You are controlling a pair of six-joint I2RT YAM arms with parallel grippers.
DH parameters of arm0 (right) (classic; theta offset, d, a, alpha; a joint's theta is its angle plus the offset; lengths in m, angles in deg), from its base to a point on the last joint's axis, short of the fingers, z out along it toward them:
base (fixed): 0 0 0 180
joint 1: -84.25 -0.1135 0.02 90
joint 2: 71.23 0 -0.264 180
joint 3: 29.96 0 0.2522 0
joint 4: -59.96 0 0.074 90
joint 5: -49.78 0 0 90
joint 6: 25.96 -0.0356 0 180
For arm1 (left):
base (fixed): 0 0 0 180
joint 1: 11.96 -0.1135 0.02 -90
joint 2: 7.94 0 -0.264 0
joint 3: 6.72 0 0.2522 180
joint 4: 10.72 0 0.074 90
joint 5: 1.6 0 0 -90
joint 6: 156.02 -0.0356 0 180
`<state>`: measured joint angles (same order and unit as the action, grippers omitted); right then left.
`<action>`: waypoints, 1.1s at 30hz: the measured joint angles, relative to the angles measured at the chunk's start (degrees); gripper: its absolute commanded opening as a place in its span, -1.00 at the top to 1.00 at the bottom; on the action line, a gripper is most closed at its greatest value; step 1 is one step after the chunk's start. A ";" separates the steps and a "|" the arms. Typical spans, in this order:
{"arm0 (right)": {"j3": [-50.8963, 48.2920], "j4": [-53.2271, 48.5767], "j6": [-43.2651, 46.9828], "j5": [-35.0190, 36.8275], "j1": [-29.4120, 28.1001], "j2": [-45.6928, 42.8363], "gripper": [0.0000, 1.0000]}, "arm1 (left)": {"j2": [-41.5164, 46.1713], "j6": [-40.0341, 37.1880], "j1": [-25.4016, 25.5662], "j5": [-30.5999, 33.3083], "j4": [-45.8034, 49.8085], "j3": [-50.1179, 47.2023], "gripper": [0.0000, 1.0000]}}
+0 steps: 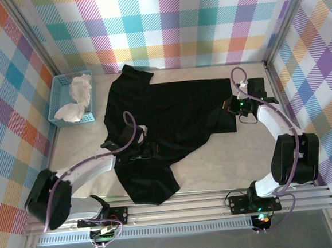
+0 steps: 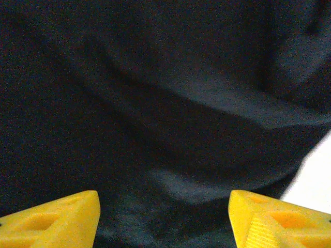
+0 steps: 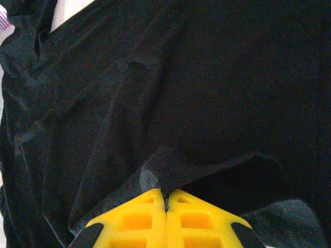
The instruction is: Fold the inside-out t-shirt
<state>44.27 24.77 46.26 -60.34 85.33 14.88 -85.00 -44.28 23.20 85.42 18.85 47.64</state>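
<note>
The black t-shirt [image 1: 177,120] lies spread over the table with its plain side up and a sleeve bunched at the back left. My left gripper [image 1: 140,148] hovers over the shirt's near-left part. In the left wrist view its yellow fingers [image 2: 57,219] stand wide apart, with rumpled black cloth [image 2: 170,129] below and nothing held between them. My right gripper [image 1: 232,105] is at the shirt's right edge. In the right wrist view it [image 3: 166,199] is shut on a raised fold of the black fabric [image 3: 155,173].
A light-blue plastic basket [image 1: 56,98] holding a crumpled white cloth [image 1: 78,95] stands at the back left, beside the shirt. Checked walls close in the table on three sides. Bare beige tabletop [image 1: 227,165] shows in front of the shirt on the right.
</note>
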 measured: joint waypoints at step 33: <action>4.24 -2.19 1.46 6.67 -0.11 -1.79 1.00 | -43.82 -8.63 -3.98 -3.15 4.52 52.48 -0.32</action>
<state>48.51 22.59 47.73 -53.67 85.22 13.08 -128.82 -52.91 19.22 82.27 23.37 100.12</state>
